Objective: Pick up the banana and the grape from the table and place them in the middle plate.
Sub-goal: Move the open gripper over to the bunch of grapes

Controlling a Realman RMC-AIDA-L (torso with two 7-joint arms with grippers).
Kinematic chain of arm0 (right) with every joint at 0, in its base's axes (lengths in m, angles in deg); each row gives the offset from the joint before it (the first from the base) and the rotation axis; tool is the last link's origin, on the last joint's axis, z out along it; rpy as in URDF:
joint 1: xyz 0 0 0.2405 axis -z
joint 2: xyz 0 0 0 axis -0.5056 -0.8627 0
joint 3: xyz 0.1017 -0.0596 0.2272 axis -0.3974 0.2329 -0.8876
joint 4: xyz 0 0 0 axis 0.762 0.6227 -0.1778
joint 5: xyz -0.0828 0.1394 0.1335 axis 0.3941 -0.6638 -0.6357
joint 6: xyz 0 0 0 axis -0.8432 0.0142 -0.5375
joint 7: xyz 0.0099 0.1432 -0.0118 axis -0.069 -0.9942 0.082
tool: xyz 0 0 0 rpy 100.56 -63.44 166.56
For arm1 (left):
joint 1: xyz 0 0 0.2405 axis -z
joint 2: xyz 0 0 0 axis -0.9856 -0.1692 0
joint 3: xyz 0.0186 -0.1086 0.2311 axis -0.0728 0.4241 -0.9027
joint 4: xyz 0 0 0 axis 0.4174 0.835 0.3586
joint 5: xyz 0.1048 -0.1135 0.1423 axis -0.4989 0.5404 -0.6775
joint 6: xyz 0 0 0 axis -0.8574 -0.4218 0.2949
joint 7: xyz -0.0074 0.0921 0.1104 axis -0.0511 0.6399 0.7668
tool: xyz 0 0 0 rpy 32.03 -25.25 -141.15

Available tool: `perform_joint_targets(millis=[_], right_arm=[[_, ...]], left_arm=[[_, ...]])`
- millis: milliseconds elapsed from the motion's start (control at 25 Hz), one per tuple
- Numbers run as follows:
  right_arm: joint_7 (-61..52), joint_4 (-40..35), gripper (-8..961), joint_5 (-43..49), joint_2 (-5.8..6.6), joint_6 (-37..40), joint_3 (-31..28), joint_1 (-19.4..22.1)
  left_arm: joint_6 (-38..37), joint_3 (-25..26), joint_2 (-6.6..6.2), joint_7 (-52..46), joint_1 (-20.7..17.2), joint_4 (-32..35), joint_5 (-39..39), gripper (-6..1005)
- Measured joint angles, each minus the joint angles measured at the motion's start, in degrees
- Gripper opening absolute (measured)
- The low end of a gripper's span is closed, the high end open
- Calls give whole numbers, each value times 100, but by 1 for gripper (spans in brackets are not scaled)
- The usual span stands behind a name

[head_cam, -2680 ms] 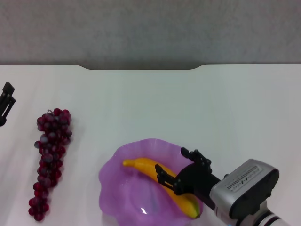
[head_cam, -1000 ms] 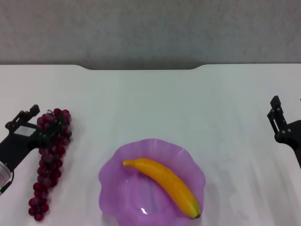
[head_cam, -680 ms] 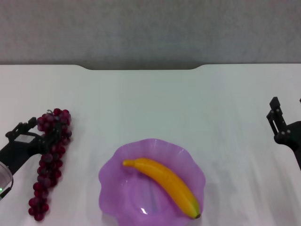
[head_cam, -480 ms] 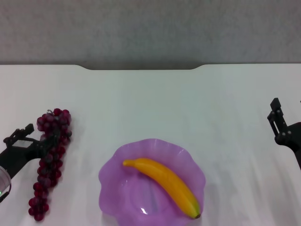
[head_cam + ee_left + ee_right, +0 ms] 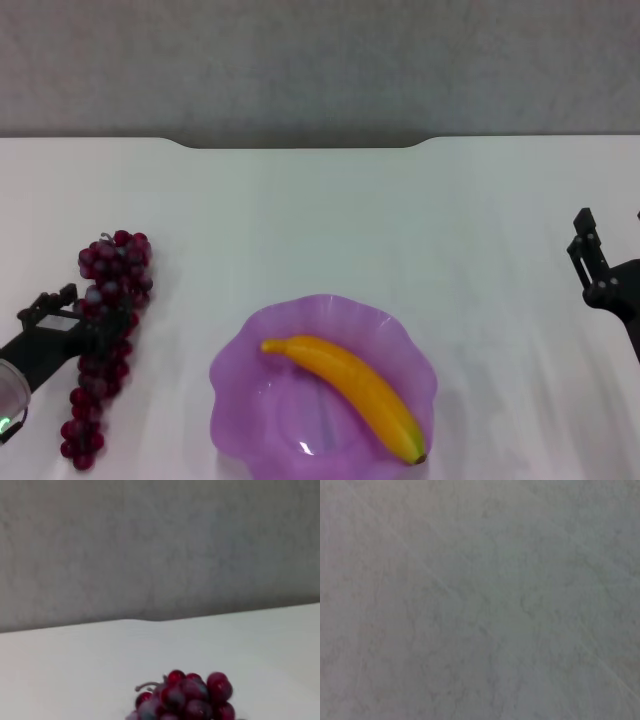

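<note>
while the banana (image 5: 345, 395) lies slantwise inside the middle plate (image 5: 238, 360), its dark tip toward the near right rim, the grape (image 5: 102, 335) lies on the white desk (image 5: 330, 220), well to the left of the plate, the bunch running lengthwise with its stem end farther from the robot. the left gripper (image 5: 70, 318) sits low at the left side of the bunch, about halfway along it, its black jaws reaching into the grapes; whether they are spread or already pinching the bunch cannot be told from the head view. the left wrist view shows only the stem end of the grape (image 5: 187, 697) against the desk and a grey wall. the right gripper (image 5: 590, 262) is parked at the far right edge, above the desk and well apart from the plate, and its jaws cannot be judged either.
</note>
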Motion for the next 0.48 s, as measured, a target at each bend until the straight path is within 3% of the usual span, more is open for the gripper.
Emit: perform_joint_targets(millis=[480], right_arm=[[17, 2, 671, -8, 0, -4, -1, 0]], left_arm=[[-19, 0, 9, -13, -7, 52, -351, 880]])
